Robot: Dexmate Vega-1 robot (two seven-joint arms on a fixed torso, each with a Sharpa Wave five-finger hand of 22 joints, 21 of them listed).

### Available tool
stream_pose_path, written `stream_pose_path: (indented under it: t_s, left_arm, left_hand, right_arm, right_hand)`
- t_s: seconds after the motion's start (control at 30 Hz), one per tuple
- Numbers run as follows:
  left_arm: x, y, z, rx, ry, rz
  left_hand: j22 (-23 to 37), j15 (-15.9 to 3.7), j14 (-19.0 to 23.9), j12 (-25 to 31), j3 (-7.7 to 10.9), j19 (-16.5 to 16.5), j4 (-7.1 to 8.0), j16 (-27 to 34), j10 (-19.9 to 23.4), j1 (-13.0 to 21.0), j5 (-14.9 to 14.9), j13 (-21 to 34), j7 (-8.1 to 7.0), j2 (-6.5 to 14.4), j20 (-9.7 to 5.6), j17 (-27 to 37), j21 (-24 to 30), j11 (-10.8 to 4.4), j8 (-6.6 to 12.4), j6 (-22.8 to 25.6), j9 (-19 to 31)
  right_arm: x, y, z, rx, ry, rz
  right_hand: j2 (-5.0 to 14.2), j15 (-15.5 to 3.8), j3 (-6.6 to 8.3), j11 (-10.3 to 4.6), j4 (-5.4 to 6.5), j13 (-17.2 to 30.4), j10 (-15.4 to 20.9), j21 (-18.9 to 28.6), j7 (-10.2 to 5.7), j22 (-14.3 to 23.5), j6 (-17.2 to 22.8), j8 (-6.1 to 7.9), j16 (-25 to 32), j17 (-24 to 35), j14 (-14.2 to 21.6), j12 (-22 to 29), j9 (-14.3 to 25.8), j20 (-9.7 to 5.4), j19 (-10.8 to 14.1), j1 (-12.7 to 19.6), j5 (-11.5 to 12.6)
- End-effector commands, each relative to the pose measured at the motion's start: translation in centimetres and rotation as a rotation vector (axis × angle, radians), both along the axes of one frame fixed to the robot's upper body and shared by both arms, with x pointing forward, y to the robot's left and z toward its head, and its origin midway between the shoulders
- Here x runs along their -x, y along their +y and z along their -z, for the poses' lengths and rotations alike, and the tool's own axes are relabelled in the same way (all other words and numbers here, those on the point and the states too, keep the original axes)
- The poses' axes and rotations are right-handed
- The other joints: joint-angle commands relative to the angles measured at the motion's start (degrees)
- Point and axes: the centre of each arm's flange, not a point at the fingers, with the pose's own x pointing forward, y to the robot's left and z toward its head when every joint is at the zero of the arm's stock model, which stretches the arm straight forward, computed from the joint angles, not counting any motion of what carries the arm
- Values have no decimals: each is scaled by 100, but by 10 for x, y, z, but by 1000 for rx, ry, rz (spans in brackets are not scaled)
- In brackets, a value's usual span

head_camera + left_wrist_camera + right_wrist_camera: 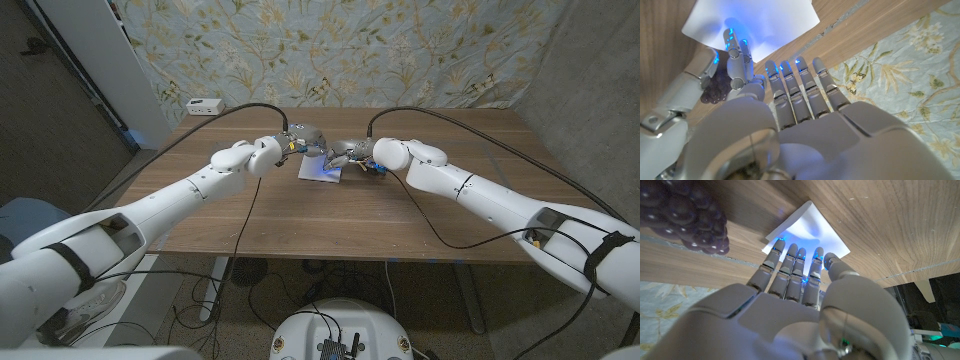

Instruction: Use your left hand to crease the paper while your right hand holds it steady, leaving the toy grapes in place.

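Both arms reach in from the near corners and meet over the middle of the wooden surface (420, 215). Left hand (300, 140) and right hand (352, 153) face each other, close together, with the white paper (322, 172) just below and between them.

Left hand: in the left wrist view its fingers (790, 80) are stretched out straight, side by side, tips lit blue and ending just short of the paper (760, 20) edge, over bare wood. Nothing held; whether the tips touch the surface can't be told.

Right hand: in the right wrist view its fingers (790, 262) are extended, slightly apart, tips reaching the near edge of the paper (807, 232). The sheet is bent, one edge lifted off the wood beyond the fingertips. Looks like pressing or touching, no wrap-around grasp; exact contact can't be told.

In the left wrist view the right hand's fingers (737, 50) lie on the sheet.

Toy grapes (692, 222): dark purple cluster on the surface beside the right fingers, apart from the paper. In the left wrist view the grapes (715, 90) sit just behind the right hand.
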Motion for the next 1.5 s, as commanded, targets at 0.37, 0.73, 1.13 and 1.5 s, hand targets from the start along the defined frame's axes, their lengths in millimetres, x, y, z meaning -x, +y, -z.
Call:
stream_pose_path:
  t_s: [0.37,0.73,1.13,1.5]
  left_arm:
    - [-9,8,2,18,129,-9]
    - [-11,5,4,-60,161,-36]
    - [-10,1,5,-38,221,25]
    - [-9,-9,9,-57,335,182]
  left_hand:
    - [-10,-9,825,43,17,877,177,76,642,-723,69,-208,281,-178,8,-57,341,223,-168,484,25]
    - [-30,6,1353,69,-28,1049,313,85,1158,-1216,29,-337,420,-246,-61,-77,357,271,-107,1094,32]
    - [-32,14,1056,-196,17,1013,376,-183,851,-1471,38,-416,376,-196,-18,-82,293,287,-389,741,26]
    - [-16,37,819,-355,308,719,252,-372,623,-1378,107,-400,381,-3,121,-57,176,291,-513,626,34]
  right_arm:
    - [-7,0,0,34,51,51]
    - [-10,-1,-1,46,64,91]
    - [-13,1,-1,82,93,131]
    - [-14,1,-1,96,106,135]
  right_hand:
    - [-362,380,-526,324,35,-7,-723,-268,112,-22,-701,-96,-417,-24,-835,-162,10,168,-408,-695,-187]
    - [-438,590,-773,457,112,-36,-1202,-375,238,-22,-1194,-127,-620,-77,-1130,-200,10,196,-501,-1101,-231]
    - [-752,693,-1175,494,308,-66,-1370,-425,482,-14,-1633,-103,-701,-117,-1124,-165,0,346,-448,-1746,-294]
    - [-836,682,-1278,533,344,-75,-1390,-431,604,-13,-1789,-109,-716,-133,-1086,-153,-7,328,-395,-1907,-277]
